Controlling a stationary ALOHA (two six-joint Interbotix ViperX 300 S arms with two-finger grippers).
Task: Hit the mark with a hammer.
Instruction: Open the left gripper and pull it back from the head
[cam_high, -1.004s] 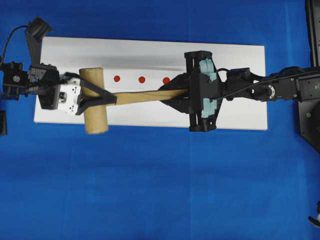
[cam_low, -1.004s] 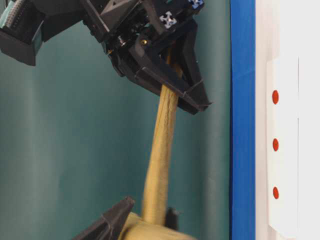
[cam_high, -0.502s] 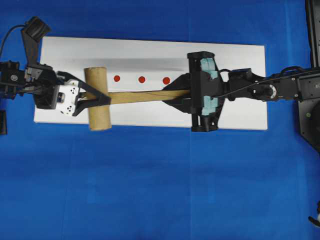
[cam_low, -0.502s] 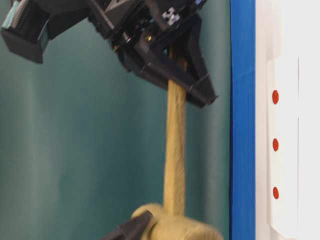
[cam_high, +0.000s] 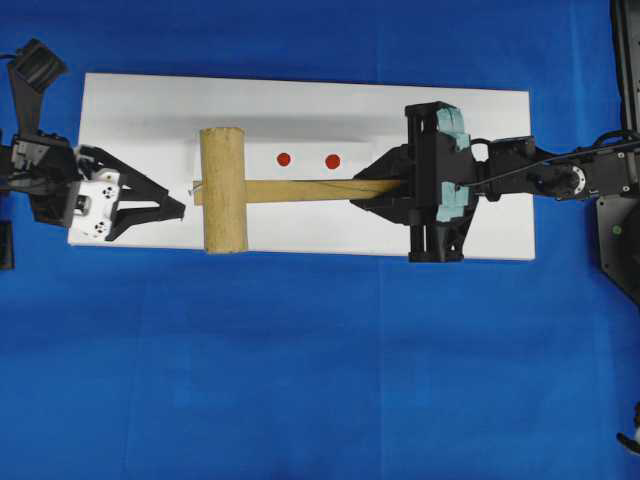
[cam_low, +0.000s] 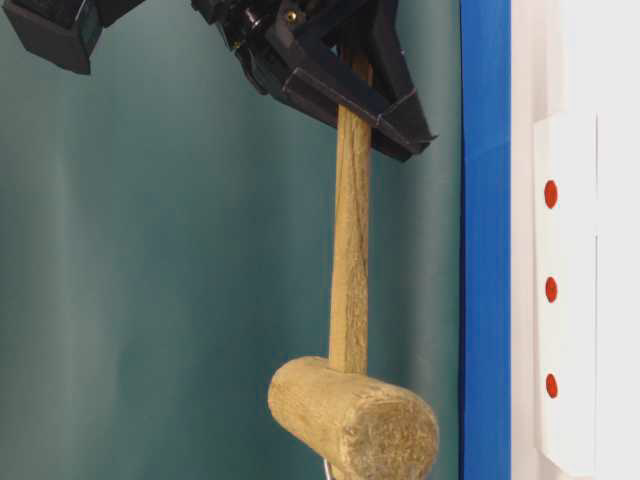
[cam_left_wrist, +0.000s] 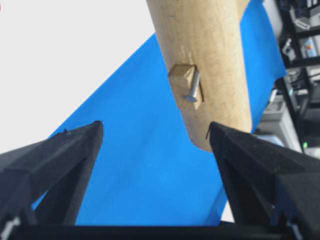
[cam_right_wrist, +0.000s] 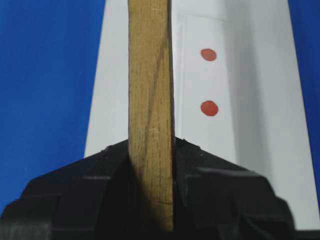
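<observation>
The hammer (cam_high: 223, 190), a light wooden mallet, hangs above the white board (cam_high: 300, 100). My right gripper (cam_high: 388, 189) is shut on its handle (cam_right_wrist: 150, 75) near the end. The head (cam_low: 355, 420) is off the surface and covers the leftmost red dot from overhead. Two dots still show there. The one nearest my right gripper looks slightly the largest, so I take it for the mark (cam_high: 333, 160) (cam_right_wrist: 209, 108) (cam_low: 551, 194). My left gripper (cam_high: 178, 207) (cam_left_wrist: 155, 127) stands open just left of the head, holding nothing.
Blue cloth (cam_high: 300, 380) surrounds the board on all sides. The smaller red dot (cam_high: 284, 159) lies left of the mark. Black robot hardware (cam_high: 620, 200) stands at the right edge. A green backdrop (cam_low: 150, 300) fills the table-level view.
My left gripper let go of the hammer head, opened and drew back to the left. My right gripper shifted right with the hammer, which straightened; its head now covers the leftmost dot.
</observation>
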